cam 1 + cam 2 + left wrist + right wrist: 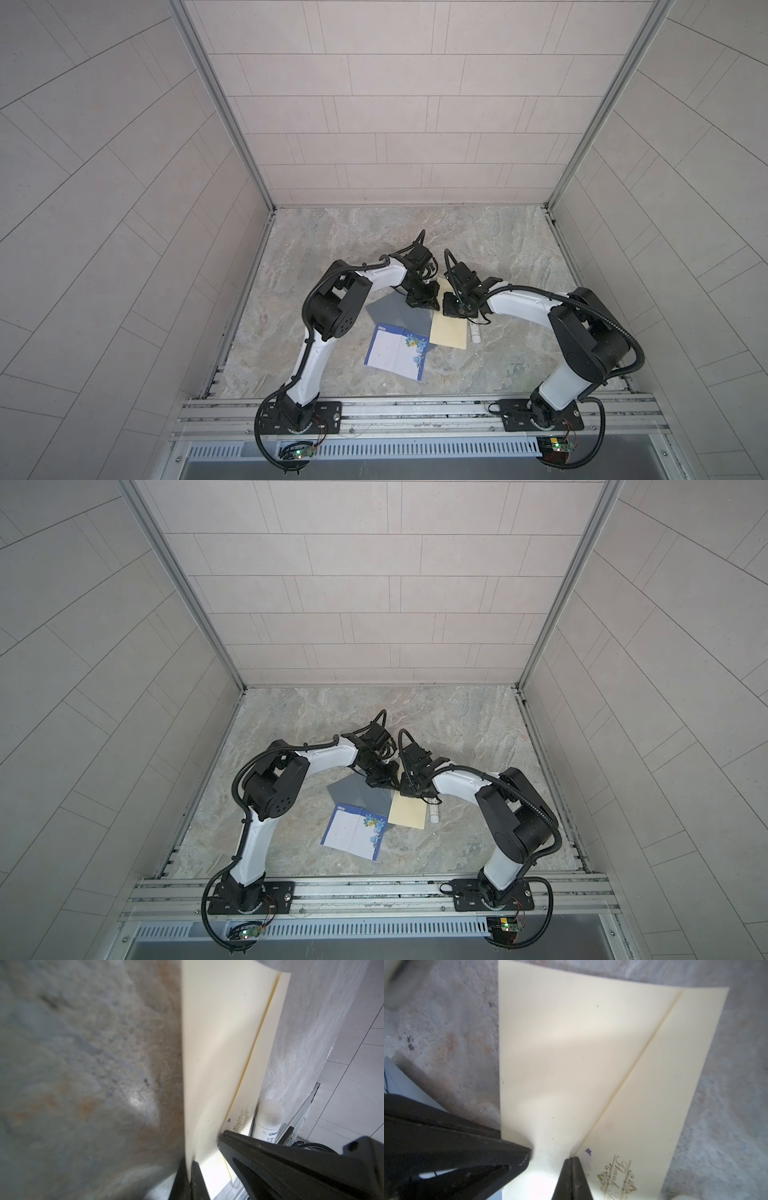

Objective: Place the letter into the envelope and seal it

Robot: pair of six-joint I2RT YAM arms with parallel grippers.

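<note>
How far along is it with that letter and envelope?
Nothing finished yet. The letter lies open on the table, outside the envelope. In hand: the left gripper is shut on the envelope's edge opposite the flap, and the right gripper is shut at the flap's tip. Still to do: slide the letter in and seal the flap; a glue stick lies beside the envelope.

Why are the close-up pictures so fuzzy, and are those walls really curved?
Left wrist view: the marble table is smeared out of focus, with one glare spot. Right wrist view: the envelope is sharper, gold print legible, soft shadow across it; the right claw is a dark silhouette. In both top views: crisp, evenly lit, but the wide lens bows the straight wall tiles.
</note>
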